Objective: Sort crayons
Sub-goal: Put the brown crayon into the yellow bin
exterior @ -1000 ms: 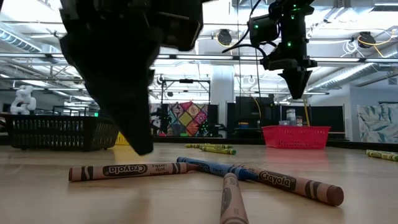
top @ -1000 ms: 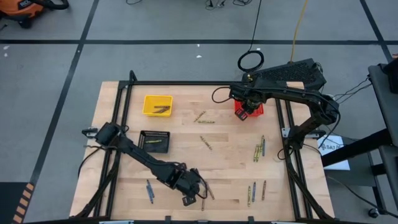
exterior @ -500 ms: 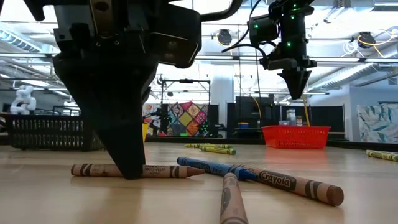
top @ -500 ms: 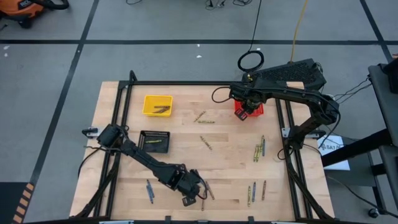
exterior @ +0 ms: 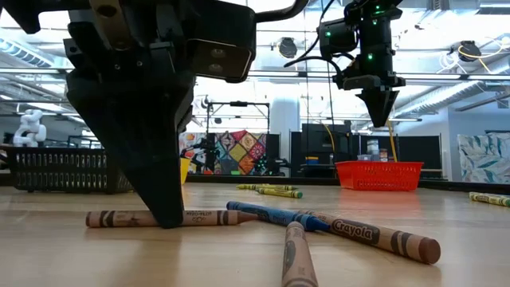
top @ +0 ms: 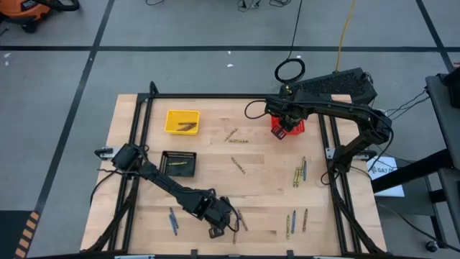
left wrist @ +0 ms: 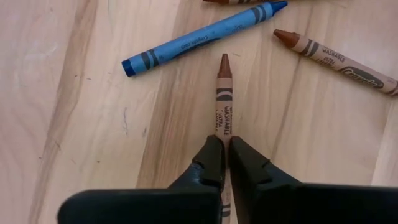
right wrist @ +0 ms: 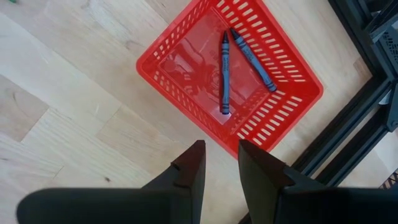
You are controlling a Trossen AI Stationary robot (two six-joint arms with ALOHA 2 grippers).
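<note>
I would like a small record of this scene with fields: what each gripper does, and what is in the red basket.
left gripper: shut, holds nothing, at brown crayon, down at the table near its front edge
beside it: blue crayon, apart
right gripper: open, holds nothing, above the red basket
red basket contents: two blue crayons

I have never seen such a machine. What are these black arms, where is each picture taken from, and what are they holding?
These are two robot arms at a wooden table, sorting crayons into baskets. One picture looks down from above, one looks level across the tabletop, and one comes from each arm's wrist. The left gripper is at the table's near edge, shut and empty at a brown crayon that lies on the wood beside a blue crayon. The right gripper hangs open above the red basket, which holds two blue-grey crayons. A yellow basket, a black basket and more loose crayons are also there.
</note>
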